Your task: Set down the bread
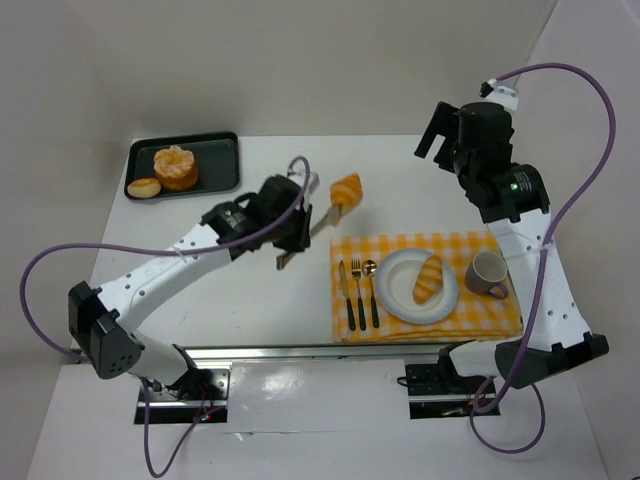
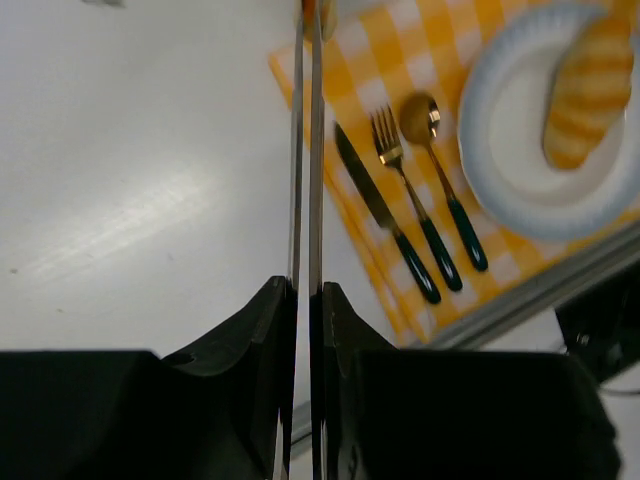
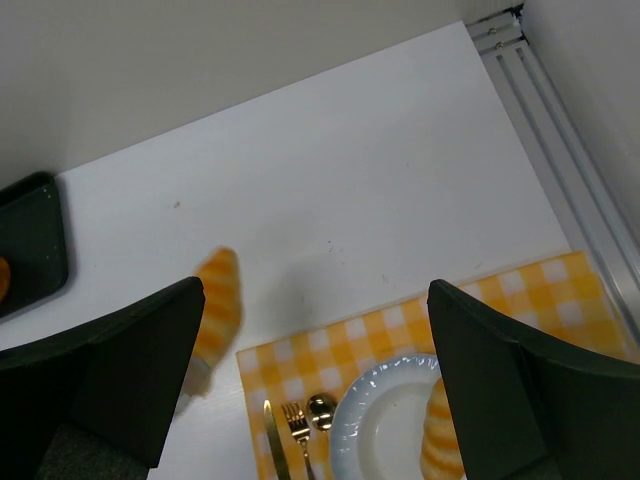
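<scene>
My left gripper [image 1: 293, 232] is shut on a pair of metal tongs [image 1: 318, 222]. The tongs pinch a striped orange bread roll [image 1: 346, 189] held in the air just beyond the far left corner of the yellow checked placemat [image 1: 500, 318]. In the left wrist view the tong blades [image 2: 305, 150] run up from my shut gripper [image 2: 303, 292], and the roll [image 2: 318, 12] barely shows at the top edge. A second roll [image 1: 428, 278] lies on the white plate [image 1: 393, 290]. My right gripper [image 1: 437, 128] is open and empty, raised high above the table's far right [image 3: 315, 290].
A knife [image 1: 346, 294], fork [image 1: 358, 290] and spoon [image 1: 371, 292] lie left of the plate. A grey mug [image 1: 488, 273] stands to its right. A black tray [image 1: 214, 165] at the far left holds a round bun [image 1: 176, 167] and a small roll [image 1: 144, 187].
</scene>
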